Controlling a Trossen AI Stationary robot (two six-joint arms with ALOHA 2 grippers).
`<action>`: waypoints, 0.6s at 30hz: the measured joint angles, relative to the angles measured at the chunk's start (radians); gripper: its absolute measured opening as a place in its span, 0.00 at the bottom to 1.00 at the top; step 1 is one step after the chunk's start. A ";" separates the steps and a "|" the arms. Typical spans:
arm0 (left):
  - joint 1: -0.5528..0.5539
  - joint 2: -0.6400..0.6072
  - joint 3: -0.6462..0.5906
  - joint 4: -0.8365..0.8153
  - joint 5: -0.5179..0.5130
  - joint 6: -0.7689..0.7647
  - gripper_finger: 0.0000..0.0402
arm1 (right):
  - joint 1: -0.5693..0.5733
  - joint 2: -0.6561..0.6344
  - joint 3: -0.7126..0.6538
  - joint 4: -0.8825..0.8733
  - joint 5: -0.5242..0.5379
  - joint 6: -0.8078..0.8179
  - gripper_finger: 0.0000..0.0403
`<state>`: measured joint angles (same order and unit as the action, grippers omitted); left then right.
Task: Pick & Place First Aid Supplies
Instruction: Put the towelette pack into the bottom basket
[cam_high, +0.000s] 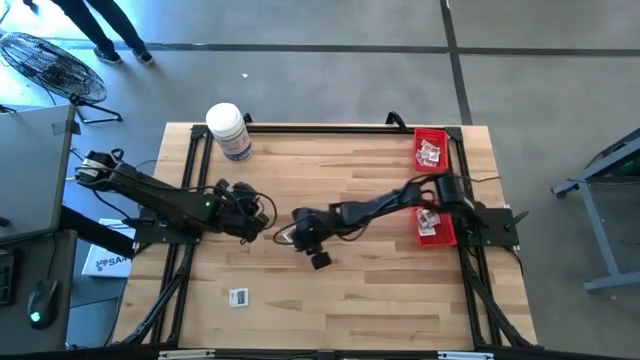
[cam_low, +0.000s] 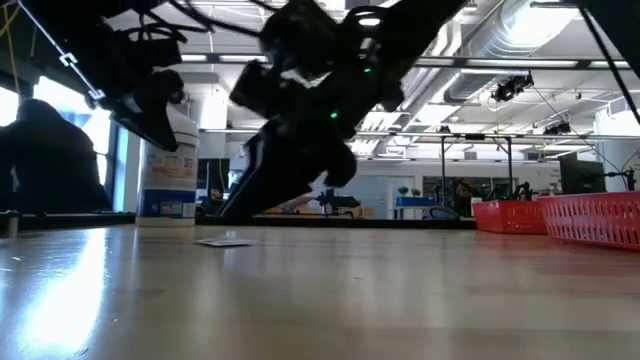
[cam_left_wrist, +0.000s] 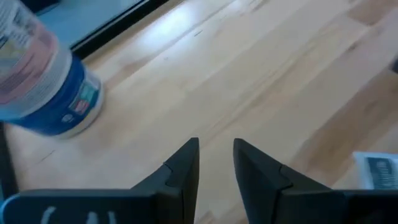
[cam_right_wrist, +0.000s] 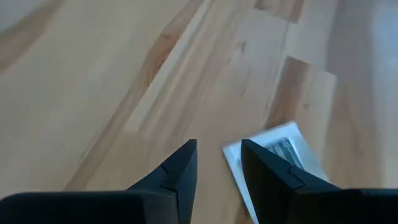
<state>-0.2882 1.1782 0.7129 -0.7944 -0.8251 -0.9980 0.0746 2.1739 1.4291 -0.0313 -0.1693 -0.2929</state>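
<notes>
Right gripper (cam_right_wrist: 217, 171) hangs over mid-table, fingers slightly parted, holding nothing; 1 white packet (cam_right_wrist: 277, 158) lies flat just beside its fingertips. Left gripper (cam_left_wrist: 214, 171) waits left of centre, parted and empty. More packets sit in 2 red bins (cam_high: 432, 147) at the right edge.

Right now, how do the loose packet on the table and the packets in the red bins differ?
The loose packet lies alone, flat on bare wood at the table's near side; the binned packets sit piled in 2 red bins at the right edge. The loose one is apart from both arms; one bin's packets lie beside the right arm. All are small, white, dark-printed.
</notes>
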 joint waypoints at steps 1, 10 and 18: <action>0.000 0.000 -0.013 0.006 -0.004 -0.009 0.24 | -0.001 0.017 0.026 -0.030 0.001 0.000 0.30; 0.000 0.023 -0.096 0.084 0.034 -0.010 0.24 | -0.017 0.084 0.104 -0.095 0.022 -0.002 0.35; 0.000 0.024 -0.098 0.090 0.041 -0.013 0.24 | -0.023 0.082 0.115 -0.111 0.029 0.023 0.35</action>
<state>-0.2882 1.2018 0.6144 -0.7040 -0.7837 -1.0115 0.0517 2.2562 1.5444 -0.1423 -0.1399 -0.2695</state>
